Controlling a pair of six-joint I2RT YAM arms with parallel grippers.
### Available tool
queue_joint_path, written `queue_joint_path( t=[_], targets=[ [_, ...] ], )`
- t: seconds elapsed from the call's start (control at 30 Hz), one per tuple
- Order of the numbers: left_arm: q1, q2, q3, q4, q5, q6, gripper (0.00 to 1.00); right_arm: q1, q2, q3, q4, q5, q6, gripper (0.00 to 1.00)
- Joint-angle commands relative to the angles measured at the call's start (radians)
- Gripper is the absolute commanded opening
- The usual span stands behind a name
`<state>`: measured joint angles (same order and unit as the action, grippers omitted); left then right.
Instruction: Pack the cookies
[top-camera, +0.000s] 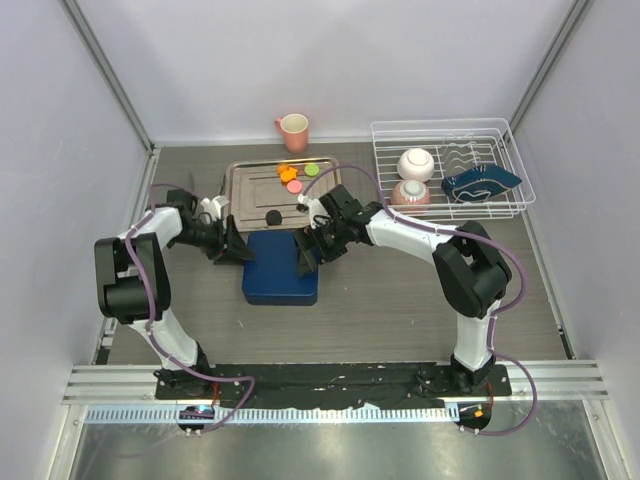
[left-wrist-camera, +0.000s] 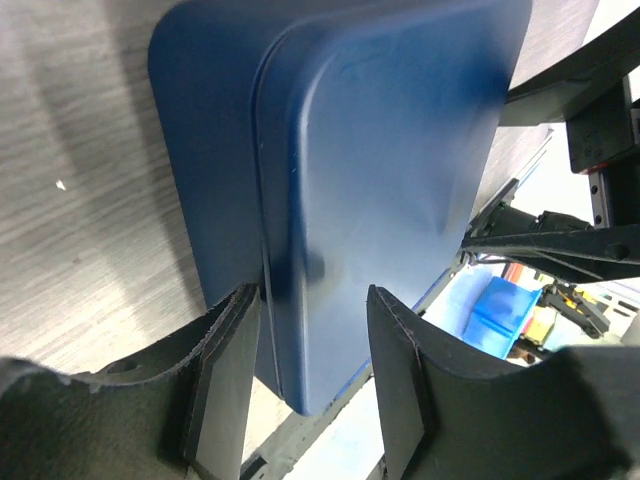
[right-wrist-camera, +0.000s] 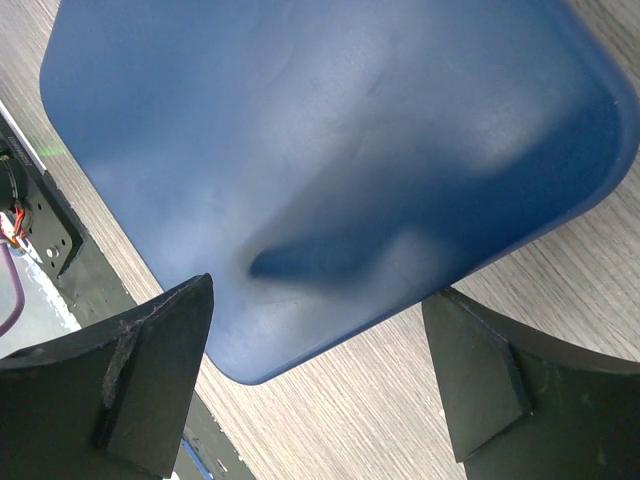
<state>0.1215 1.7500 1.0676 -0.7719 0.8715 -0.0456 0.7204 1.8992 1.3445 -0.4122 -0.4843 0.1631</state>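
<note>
The left gripper (left-wrist-camera: 310, 295) sits astride one corner of the closed dark blue box (top-camera: 280, 270). Its jaws are partly spread, one finger down the side wall and the other over the lid; whether they press the box or merely flank it I cannot tell. The right gripper (right-wrist-camera: 320, 295) hangs over the box's opposite edge with its jaws spread wide, holding nothing. The cookies (top-camera: 292, 178) in view lie beyond both grippers on the metal tray (top-camera: 245, 195), with one black disc nearest the box. The likely trouble is the lid. It looks smooth and rounded, so a shallow bite at a corner could slip off, or shove the whole box across the surface (top-camera: 400, 290) instead of opening it. The two grippers also work close together and could clash. No brand, label or writing is legible on anything.
</note>
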Motion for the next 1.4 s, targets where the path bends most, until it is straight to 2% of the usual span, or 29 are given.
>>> queue_joint_path(
  t=[0.0, 0.53, 0.77, 0.9, 0.97, 1.0, 1.1, 1.37],
  targets=[
    [-0.003, -0.04, 0.063, 0.04, 0.004, -0.01, 0.51, 0.011, -0.014, 0.01, 0.032, -0.022, -0.01, 0.9],
    [-0.003, 0.083, 0.121, 0.1, 0.0, -0.028, 0.56, 0.011, -0.011, 0.012, 0.032, -0.02, -0.011, 0.9],
    [-0.005, 0.144, 0.144, 0.117, 0.047, -0.037, 0.56, 0.011, -0.014, 0.01, 0.032, -0.022, -0.011, 0.9],
    [-0.005, 0.164, 0.14, 0.141, 0.063, -0.05, 0.49, 0.011, -0.015, 0.007, 0.032, -0.022, -0.013, 0.9],
    [-0.005, 0.174, 0.134, 0.16, 0.072, -0.062, 0.42, 0.011, -0.014, 0.007, 0.032, -0.023, -0.011, 0.9],
    [-0.005, 0.178, 0.134, 0.161, 0.076, -0.063, 0.36, 0.011, -0.014, 0.005, 0.033, -0.023, -0.013, 0.9],
    [-0.005, 0.192, 0.13, 0.171, 0.087, -0.074, 0.28, 0.011, -0.014, 0.005, 0.033, -0.025, -0.01, 0.9],
    [-0.005, 0.194, 0.085, 0.204, 0.081, -0.082, 0.15, 0.013, -0.017, -0.001, 0.035, -0.02, -0.014, 0.9]
  ],
)
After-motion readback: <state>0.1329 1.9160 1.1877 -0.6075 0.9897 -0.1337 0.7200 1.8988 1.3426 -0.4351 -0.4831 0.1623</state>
